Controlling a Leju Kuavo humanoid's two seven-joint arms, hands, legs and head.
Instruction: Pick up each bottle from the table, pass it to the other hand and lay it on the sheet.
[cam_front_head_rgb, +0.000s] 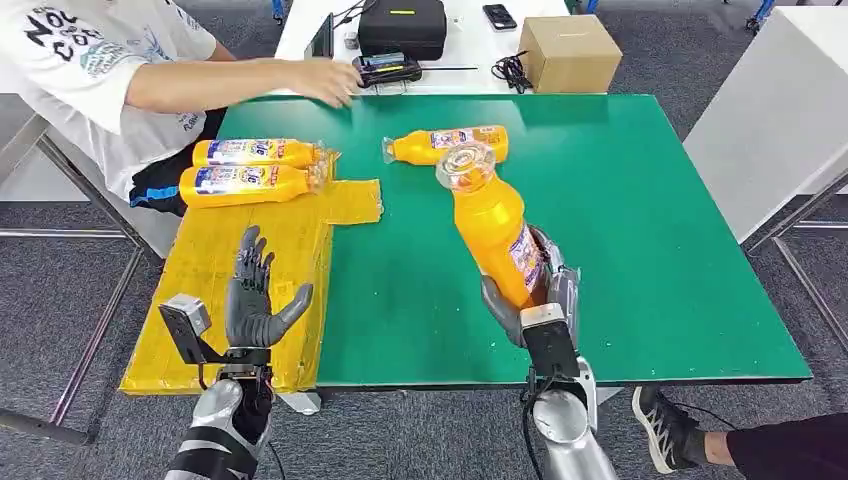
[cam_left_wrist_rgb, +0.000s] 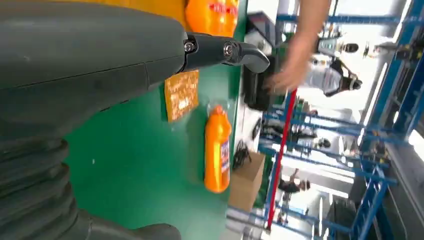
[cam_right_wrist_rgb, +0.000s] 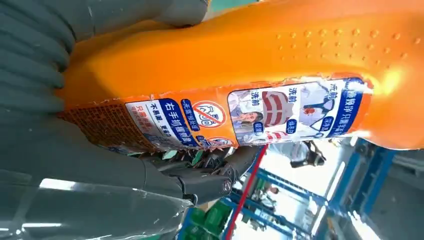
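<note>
- The held bottle (cam_front_head_rgb: 492, 222) is lifted above the green table (cam_front_head_rgb: 640, 240), tilted, clear cap end away from the robot; its lower body sits inside the right hand (cam_front_head_rgb: 528, 296), fingers (cam_right_wrist_rgb: 200, 172) wrapped around the label
- Left hand (cam_front_head_rgb: 255, 300) hovers over the yellow sheet (cam_front_head_rgb: 290, 245), fingers spread, holding nothing
- Two bottles (cam_front_head_rgb: 250, 170) lie side by side on the sheet's far end; another bottle (cam_front_head_rgb: 445, 144) lies on the table beyond the held one
- A person's hand (cam_front_head_rgb: 330, 80) rests at the far edge

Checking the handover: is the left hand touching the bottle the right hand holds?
Apart. Head view shows green table between the open left hand and the bottle in the right hand.
</note>
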